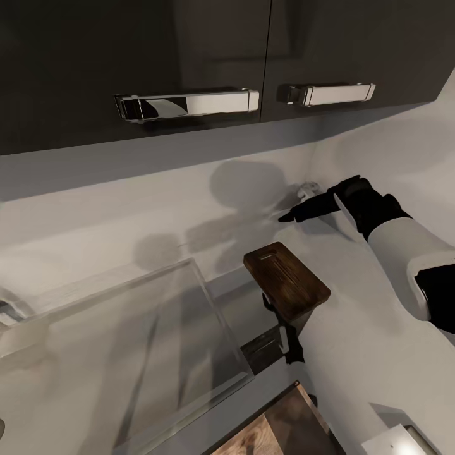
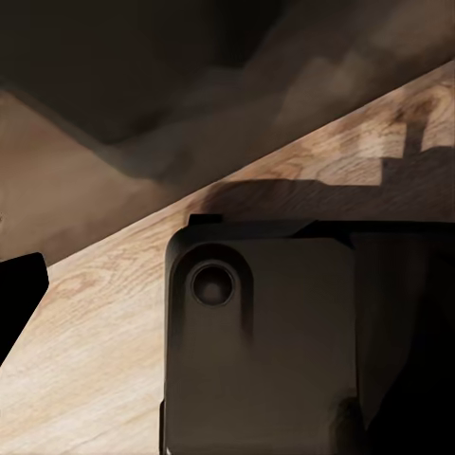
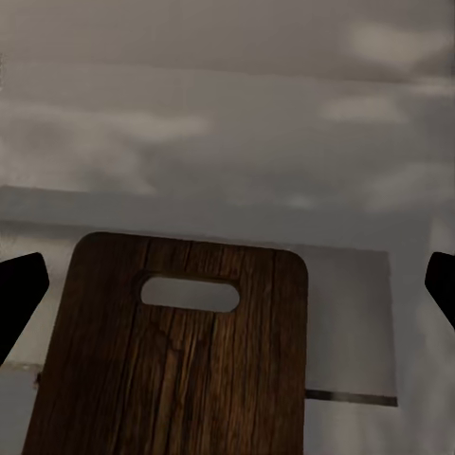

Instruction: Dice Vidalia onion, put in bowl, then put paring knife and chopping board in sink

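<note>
Not holding the chopping board — dark brown, grainy, slot handle toward 11 o'clock — right gripper open and empty.

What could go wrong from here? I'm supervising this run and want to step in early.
The chopping board rests on the countertop, not gripped; if it is picked up with a poor grip, it may slip and drop. If it is lowered carelessly, it could strike the rim of the sink.

Dim, soft renders: blurry shadows smear the pale wall, glare streaks the cabinet handles, and both wrist views look hazy.
</note>
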{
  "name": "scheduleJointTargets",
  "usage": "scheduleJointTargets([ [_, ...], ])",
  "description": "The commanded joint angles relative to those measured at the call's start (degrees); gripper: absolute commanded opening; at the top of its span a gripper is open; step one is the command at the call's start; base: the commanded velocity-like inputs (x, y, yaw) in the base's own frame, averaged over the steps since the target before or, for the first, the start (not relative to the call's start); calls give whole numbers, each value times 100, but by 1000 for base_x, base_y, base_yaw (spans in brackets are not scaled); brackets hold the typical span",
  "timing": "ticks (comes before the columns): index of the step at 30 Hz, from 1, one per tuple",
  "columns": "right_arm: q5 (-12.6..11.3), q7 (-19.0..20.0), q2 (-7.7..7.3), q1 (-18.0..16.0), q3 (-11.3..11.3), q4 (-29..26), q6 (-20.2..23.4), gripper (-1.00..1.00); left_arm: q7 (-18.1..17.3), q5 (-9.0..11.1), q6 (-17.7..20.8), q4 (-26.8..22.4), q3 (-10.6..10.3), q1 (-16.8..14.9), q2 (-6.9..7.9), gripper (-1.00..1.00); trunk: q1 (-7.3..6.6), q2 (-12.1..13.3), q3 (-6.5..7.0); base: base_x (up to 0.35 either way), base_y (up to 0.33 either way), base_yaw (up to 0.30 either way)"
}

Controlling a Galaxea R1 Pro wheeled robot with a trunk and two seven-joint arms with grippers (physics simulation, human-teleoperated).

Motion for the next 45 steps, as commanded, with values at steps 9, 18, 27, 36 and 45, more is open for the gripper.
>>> scheduleJointTargets([
  [9, 159, 38, 58, -1, 28, 56, -51, 100, -6, 0, -6, -10, 9, 2, -7, 100, 3, -10, -9, 0, 0, 0],
  [18, 180, 37, 208, -3, 25, 587, -759, 100, -16, -2, -6, -10, -26, 0, -8, 100, 3, -10, -9, 0, 0, 0],
  [27, 181, 37, 372, 2, 24, 1112, -1334, 100, -17, -2, -6, -10, -58, -1, -8, 100, 3, -10, -9, 0, 0, 0],
  [36, 179, 56, 405, 12, 24, 1293, -1635, 100, -17, -2, -6, -10, -67, 0, -8, 100, 3, -10, -9, 0, 0, 0],
  [45, 183, 194, 358, 13, 23, 1307, -1627, 100, -17, -2, -6, -10, -69, 0, -15, 100, 3, -10, -9, 0, 0, 0],
])
